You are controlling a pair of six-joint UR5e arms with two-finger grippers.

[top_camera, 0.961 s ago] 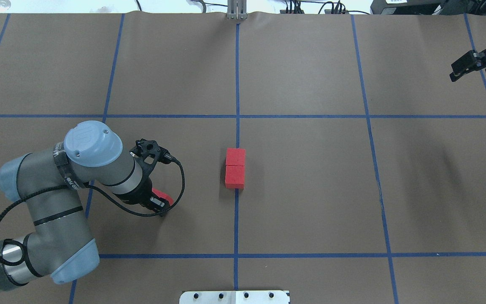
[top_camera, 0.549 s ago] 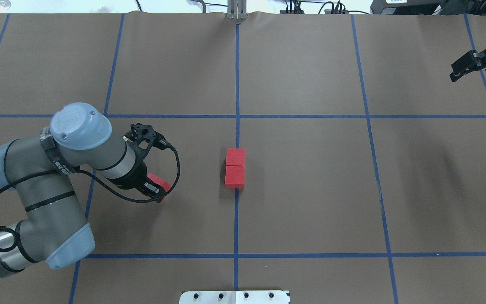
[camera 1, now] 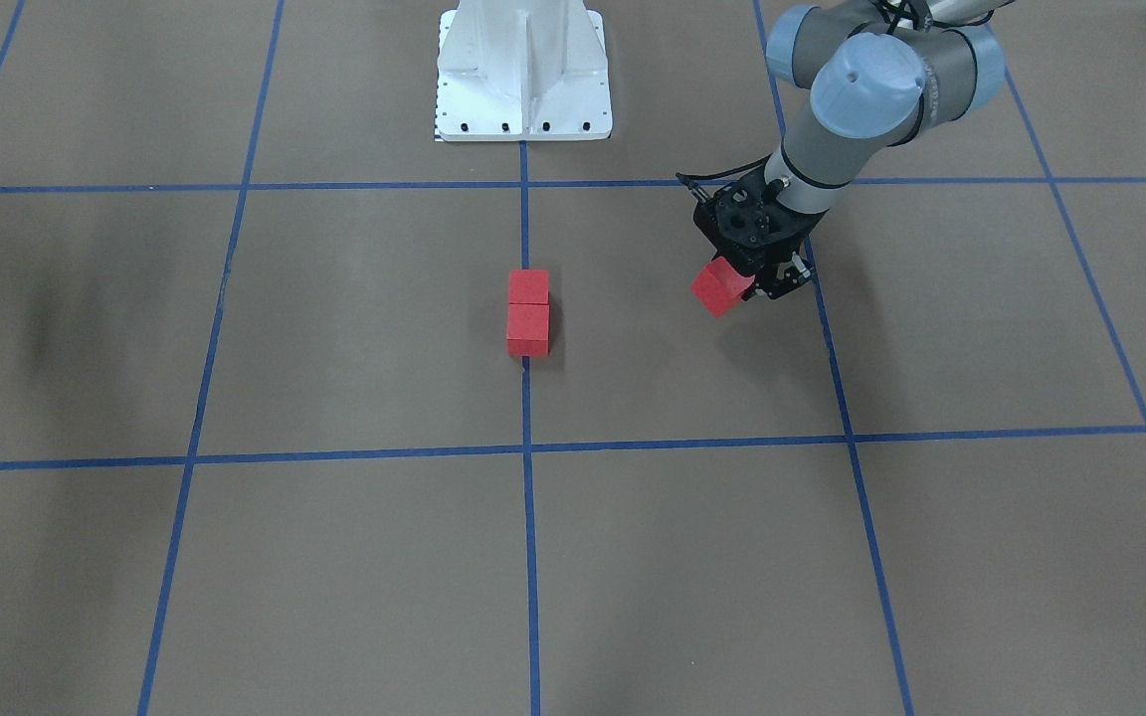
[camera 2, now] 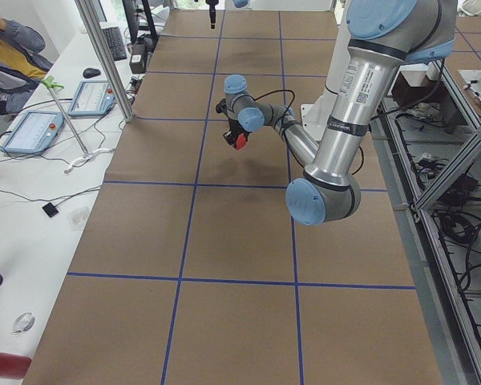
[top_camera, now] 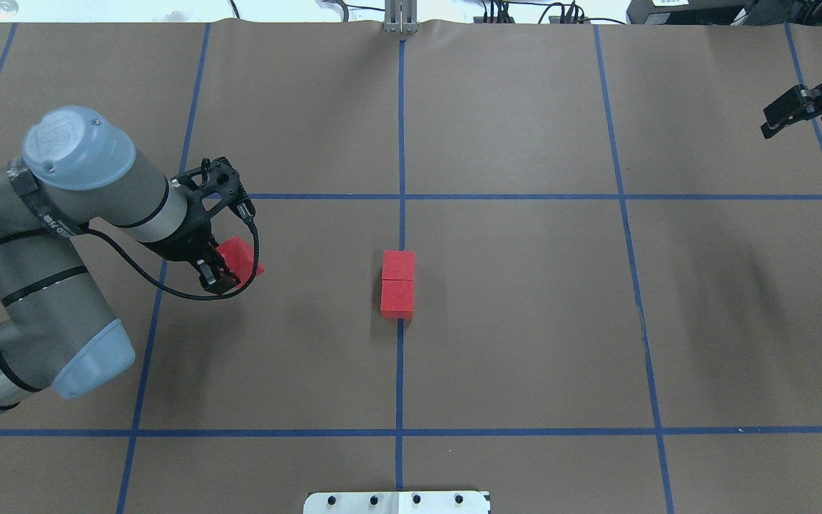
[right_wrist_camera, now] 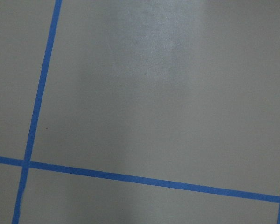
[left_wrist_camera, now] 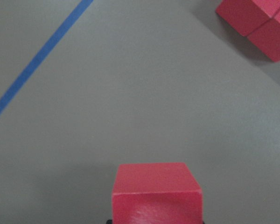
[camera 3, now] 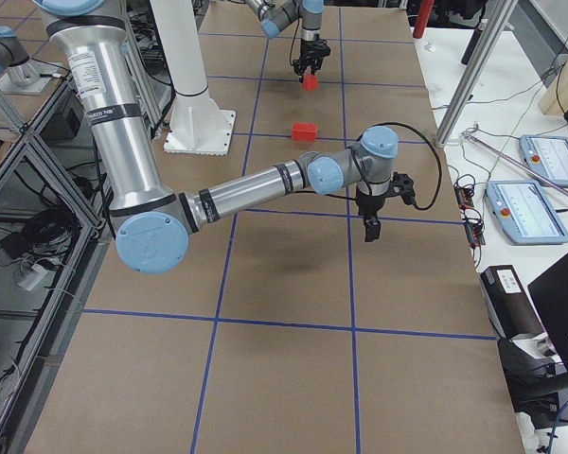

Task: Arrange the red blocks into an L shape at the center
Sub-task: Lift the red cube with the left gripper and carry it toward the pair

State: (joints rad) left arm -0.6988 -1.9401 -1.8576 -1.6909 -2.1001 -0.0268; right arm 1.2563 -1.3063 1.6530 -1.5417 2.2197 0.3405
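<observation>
**Lifted clear: left gripper [top_camera: 224, 273] carries the third block [top_camera: 240, 257] up off the table [top_camera: 525, 321]**

Over the last second the left arm has swung up and away from the robot, taking the third block with it. The block now hangs above the brown surface on the robot's left, well apart from the centre. The left gripper's fingers are clamped on it. The front-facing view shows it [camera 1: 721, 288] off the table and turned at an angle to the grid. The left wrist view has it [left_wrist_camera: 156, 192] filling the bottom of the picture.

The other two red blocks [top_camera: 397, 283] lie at the centre, touching face to face. They form a short row running near to far, on the blue centre line [top_camera: 400, 378]. The right gripper [top_camera: 782, 113] hangs at the far right edge, fingers apart and holding nothing.

By the look of it, the pick is done and the carry to the centre is in hand. The next move calls for bringing the block rightward to the pair and turning it square with them. It should then go down against the side face of one end block, not in line with the row, so that the three make an L. The approach should be gentle enough not to nudge the pair, and the fingers should part only once the block rests on the table.
</observation>
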